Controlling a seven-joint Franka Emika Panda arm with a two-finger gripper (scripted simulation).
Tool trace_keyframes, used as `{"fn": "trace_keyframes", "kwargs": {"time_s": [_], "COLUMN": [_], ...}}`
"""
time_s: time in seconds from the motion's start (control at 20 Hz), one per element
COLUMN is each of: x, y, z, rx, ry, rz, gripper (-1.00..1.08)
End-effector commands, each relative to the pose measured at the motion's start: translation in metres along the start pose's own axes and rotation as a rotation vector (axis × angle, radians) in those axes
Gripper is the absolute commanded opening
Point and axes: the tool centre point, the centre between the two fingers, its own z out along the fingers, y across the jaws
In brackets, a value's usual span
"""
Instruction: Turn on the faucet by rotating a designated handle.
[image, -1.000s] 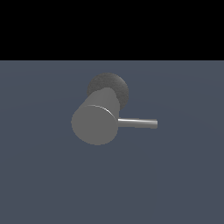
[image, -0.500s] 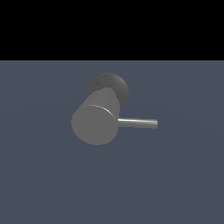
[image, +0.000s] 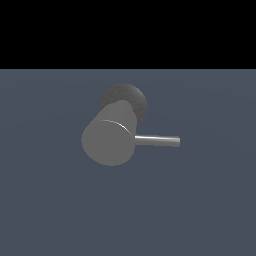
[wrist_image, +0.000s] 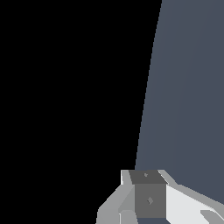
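Fingers first: from the wrist view I only get the pale base of the gripper (wrist_image: 148, 205) at the frame's edge, with a darker grey block in its middle, and the tips run out of shot, so I cannot tell whether they are spread or closed. Nothing sits between them that I can see; the camera looks at blue-grey floor (wrist_image: 188, 87) and black void.

On the exterior view the arm does not appear at all. The faucet (image: 110, 140) sits near the middle of the floor, its thick grey cylinder presenting a flat round end toward the camera and joining a darker, rough round base (image: 125, 97) behind it. The handle (image: 157, 141) juts out of the cylinder toward the exterior view's right, roughly level, thin and straight.

I judge we are at the approach step: no contact, and the faucet is not in the wrist camera's sight. My next move calls for swinging the hand round until the rod shows, then bringing the fingers against it near its free end, where a push gives the most turning leverage about the cylinder's axis.
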Motion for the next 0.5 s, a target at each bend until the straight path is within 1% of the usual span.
{"fn": "trace_keyframes", "kwargs": {"time_s": [0.0, 0.25, 0.45], "x": [0.012, 0.035, 0.052], "y": [0.005, 0.023, 0.043], "z": [-0.011, -0.036, -0.056], "rx": [0.079, 0.223, 0.326], "ry": [0.056, 0.172, 0.271], "rz": [0.034, 0.113, 0.185], "gripper": [-1.00, -1.00, -1.00]}}
